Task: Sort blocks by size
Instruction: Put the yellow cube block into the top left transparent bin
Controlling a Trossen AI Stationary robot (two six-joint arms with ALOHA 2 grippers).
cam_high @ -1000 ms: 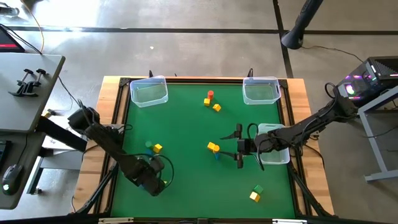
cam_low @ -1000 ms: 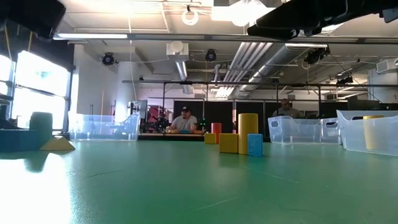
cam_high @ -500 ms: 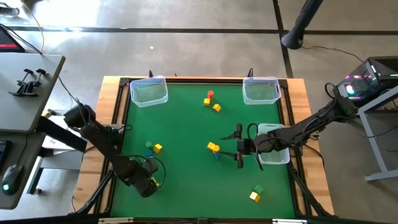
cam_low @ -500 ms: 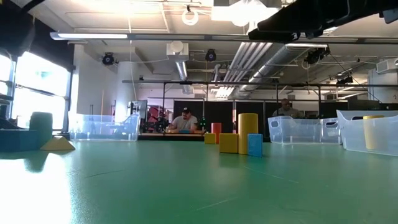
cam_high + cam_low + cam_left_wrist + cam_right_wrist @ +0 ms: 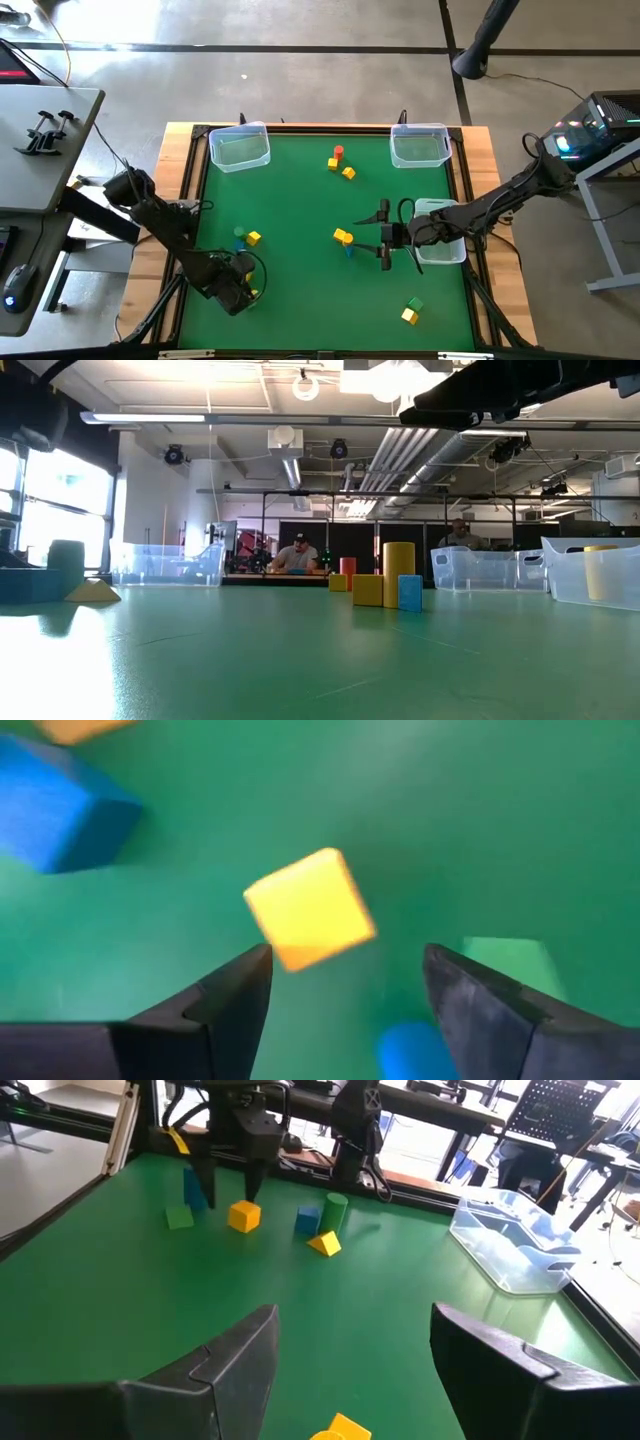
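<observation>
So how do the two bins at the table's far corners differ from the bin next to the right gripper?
The two far bins stand clear of both arms and look empty from above; the near bin lies partly under the right arm, and the low view shows a yellow block inside it. All three are clear plastic tubs of similar shape.

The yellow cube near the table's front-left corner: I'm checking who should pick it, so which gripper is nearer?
Left. The left gripper hangs open right over the yellow cube; the right gripper is open across the table, beside the clear bin.
</observation>
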